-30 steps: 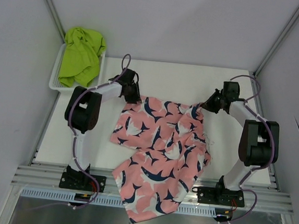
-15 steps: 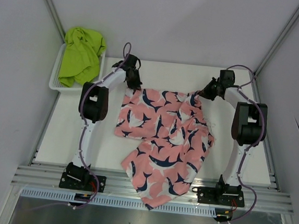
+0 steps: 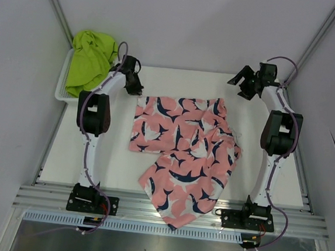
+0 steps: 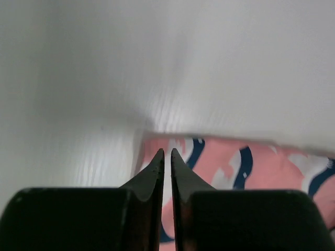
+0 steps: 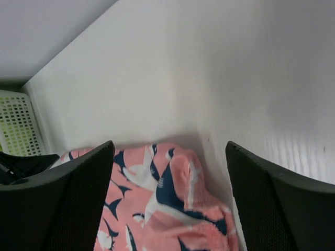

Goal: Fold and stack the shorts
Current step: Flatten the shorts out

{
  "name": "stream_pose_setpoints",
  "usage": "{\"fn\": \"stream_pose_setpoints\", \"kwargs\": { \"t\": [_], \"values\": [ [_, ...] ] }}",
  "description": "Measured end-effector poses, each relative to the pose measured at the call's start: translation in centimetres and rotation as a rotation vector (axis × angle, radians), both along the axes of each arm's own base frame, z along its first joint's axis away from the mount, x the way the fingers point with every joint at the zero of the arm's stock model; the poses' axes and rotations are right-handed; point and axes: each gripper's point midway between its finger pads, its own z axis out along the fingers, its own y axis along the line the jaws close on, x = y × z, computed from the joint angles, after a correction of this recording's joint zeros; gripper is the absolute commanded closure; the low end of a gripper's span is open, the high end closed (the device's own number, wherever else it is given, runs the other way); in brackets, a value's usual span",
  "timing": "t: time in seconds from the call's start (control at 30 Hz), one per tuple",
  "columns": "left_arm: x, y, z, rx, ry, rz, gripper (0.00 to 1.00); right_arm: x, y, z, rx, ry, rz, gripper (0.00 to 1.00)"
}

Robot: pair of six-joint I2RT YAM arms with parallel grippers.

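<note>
The right gripper has let go of the pink shorts (image 3: pixel 180 147) within the last second, after drawing them toward 12 o'clock. The garment now lies mid-table with its waistband spread along the 12 o'clock side. One leg trails to 6 o'clock, where its tip overhangs the table (image 3: pixel 95 148) edge. The left gripper (image 3: pixel 134 88), at 10 o'clock of the fabric, has its jaws closed to a narrow slit with nothing visibly between them. The right gripper (image 3: pixel 240 88), at 1 o'clock, stands clear with jaws wide apart. By this reading the spreading step is nearly done, and the wrinkled right half needs smoothing before a fold. The basket (image 3: pixel 60 92), at the table's 10 o'clock corner, holds the green shorts (image 3: pixel 91 60) bunched and unfolded.
</note>
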Motion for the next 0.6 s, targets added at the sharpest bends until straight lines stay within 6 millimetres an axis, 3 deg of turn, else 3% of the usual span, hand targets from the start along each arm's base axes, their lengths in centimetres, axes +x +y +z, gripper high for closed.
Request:
{"fn": "stream_pose_setpoints", "kwargs": {
  "t": [0.1, 0.2, 0.23, 0.33, 0.37, 0.47, 0.6],
  "values": [
    [-1.5, -0.2, 2.6, 0.003, -0.028, -0.006, 0.81, -2.6, 0.3, 1.0, -0.037, 0.006, 0.02, 0.24],
    [-2.6, -1.4, 7.3, 0.0, -0.113, -0.037, 0.66, -5.1, 1.4, 1.4, -0.07, 0.01, 0.065, 0.28],
    [-3.1, -2.1, 9.0, -0.001, -0.144, -0.052, 0.55, -5.6, 1.9, 1.3, -0.082, 0.01, 0.085, 0.29],
    [-4.7, -4.4, 13.0, -0.001, -0.227, -0.112, 0.39, -6.6, 3.4, 0.3, -0.12, 0.018, 0.147, 0.36],
    [-5.2, -5.2, 13.8, -0.002, -0.245, -0.13, 0.37, -6.9, 3.8, -0.2, -0.13, 0.029, 0.164, 0.38],
    [-6.1, -6.8, 13.7, -0.003, -0.248, -0.166, 0.34, -7.5, 5.0, -1.5, -0.154, 0.05, 0.208, 0.44],
    [-6.5, -5.8, 9.6, 0.041, -0.154, -0.152, 0.32, -8.0, 5.4, -4.5, -0.198, 0.11, 0.235, 0.58]
  ]
}}
